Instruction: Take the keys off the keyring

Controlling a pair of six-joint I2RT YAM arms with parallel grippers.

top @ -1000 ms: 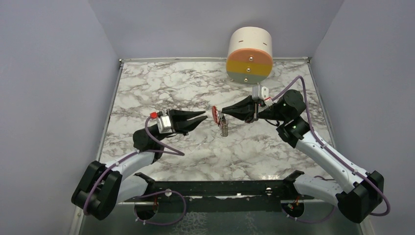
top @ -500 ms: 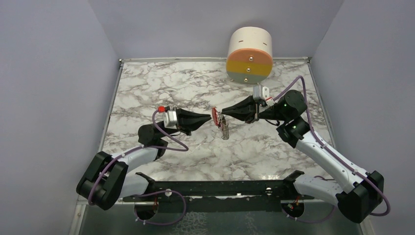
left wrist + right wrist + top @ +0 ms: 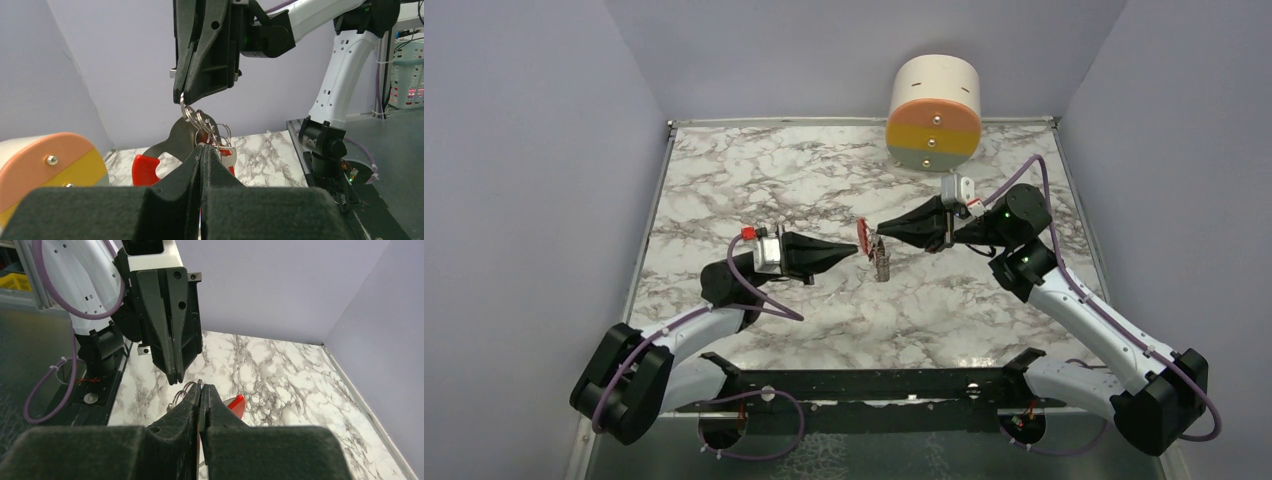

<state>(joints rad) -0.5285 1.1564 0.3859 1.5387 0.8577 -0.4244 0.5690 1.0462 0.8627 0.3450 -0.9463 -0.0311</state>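
My right gripper (image 3: 876, 231) is shut on the keyring (image 3: 881, 259) and holds it above the marble table. In the left wrist view its fingers come down from the top and pinch the top silver ring of the keyring (image 3: 192, 116). The red clip (image 3: 145, 167) and a silver key (image 3: 229, 156) hang below. My left gripper (image 3: 854, 252) is shut, its tip just left of the hanging keys (image 3: 882, 266). From the right wrist view the left gripper (image 3: 176, 380) shows nothing between its tips, a little above the rings (image 3: 183, 391). Further keys are hidden behind my left gripper (image 3: 201, 150).
A cream cylinder (image 3: 933, 112) with an orange, yellow and green face stands at the back of the table (image 3: 754, 180). Lilac walls close the left, right and back sides. The black base rail (image 3: 854, 385) runs along the near edge.
My left gripper has gone from open to shut while reaching right to the keyring, then moved slightly toward the near edge. The right arm and the keyring have stayed put.
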